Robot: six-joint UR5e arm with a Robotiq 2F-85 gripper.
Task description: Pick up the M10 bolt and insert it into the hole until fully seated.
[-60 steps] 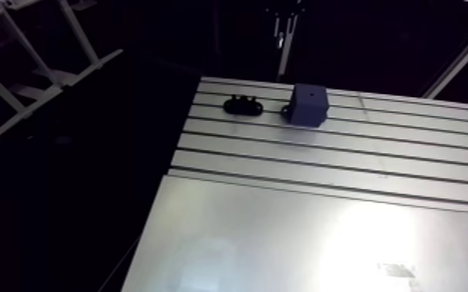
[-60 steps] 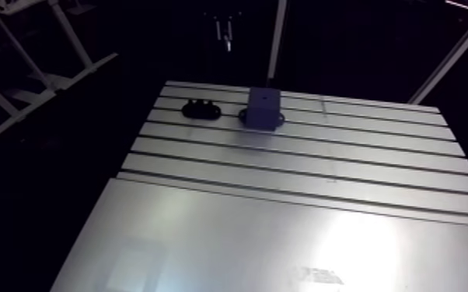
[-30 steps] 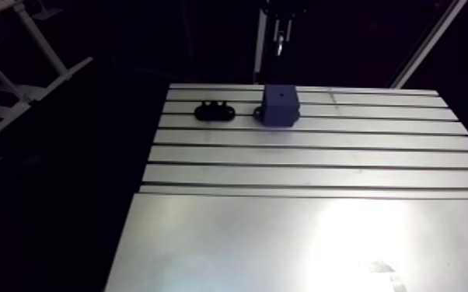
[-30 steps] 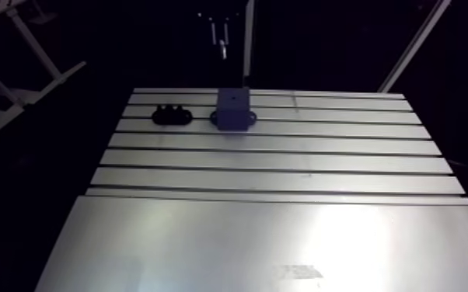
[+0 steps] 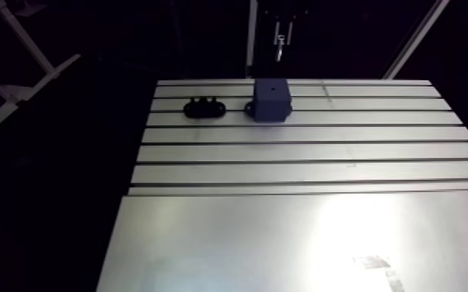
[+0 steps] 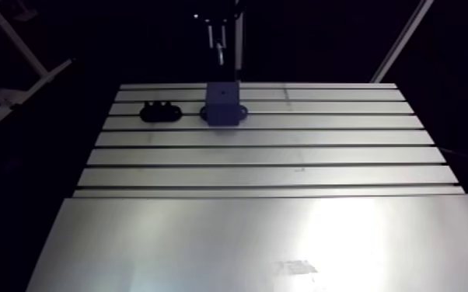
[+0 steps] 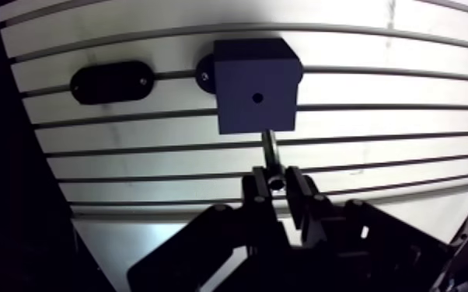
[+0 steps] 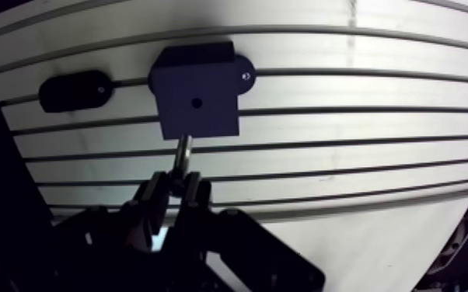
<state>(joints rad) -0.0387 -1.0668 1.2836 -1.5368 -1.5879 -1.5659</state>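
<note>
A dark blue block (image 7: pixel 254 85) stands on the slotted table (image 5: pixel 299 151), with a small round hole (image 7: pixel 257 99) in its upper face. My gripper (image 7: pixel 277 185) is shut on the M10 bolt (image 7: pixel 270 151), whose shank points toward the block and ends just short of its near edge, slightly off the hole. In the arm view the gripper (image 5: pixel 281 43) hangs above and just behind the block (image 5: pixel 272 99), small and dark against the room.
A flat black oval holder (image 7: pixel 111 81) lies beside the block on the same table slots, seen in the arm view as the holder (image 5: pixel 204 108) to the block's left. The nearer half of the table is a smooth metal sheet (image 5: pixel 284 241).
The arm camera has swung, so the whole table now looks squarer in view. The gripper appears closer above the block than before.
</note>
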